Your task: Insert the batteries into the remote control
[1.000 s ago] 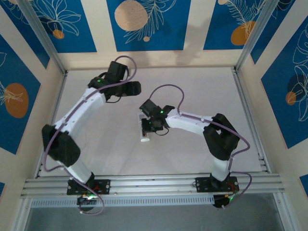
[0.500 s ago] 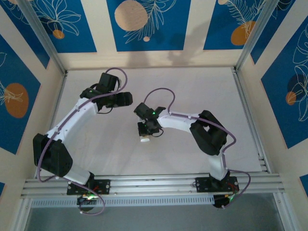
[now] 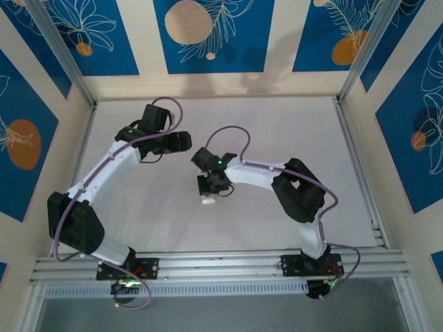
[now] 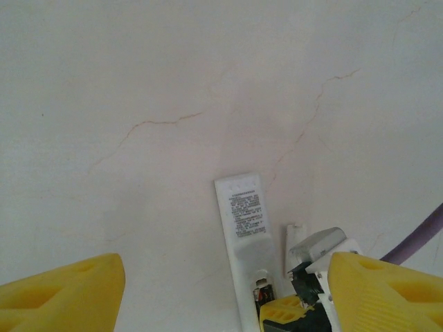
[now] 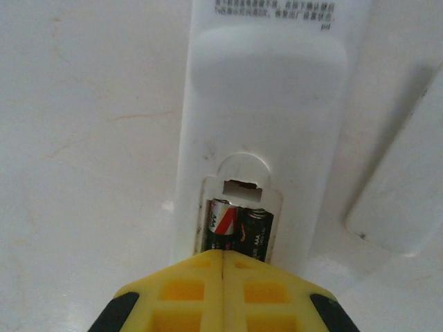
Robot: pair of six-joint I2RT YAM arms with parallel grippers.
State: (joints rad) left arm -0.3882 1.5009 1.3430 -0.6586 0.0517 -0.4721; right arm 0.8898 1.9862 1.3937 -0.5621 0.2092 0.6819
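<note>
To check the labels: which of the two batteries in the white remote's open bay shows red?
The silver-and-red cylindrical battery, left in the right wrist view; the black cylindrical battery beside it shows none.

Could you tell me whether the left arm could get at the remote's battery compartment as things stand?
Probably not: the right gripper, shut, sits over the open compartment, just above the batteries. The left gripper is open and faces the remote control, but only the label end lies free.

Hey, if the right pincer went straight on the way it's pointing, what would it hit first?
Probably the batteries in the open compartment of the remote control; the shut right pincer points straight at them, though depth is unclear.
</note>
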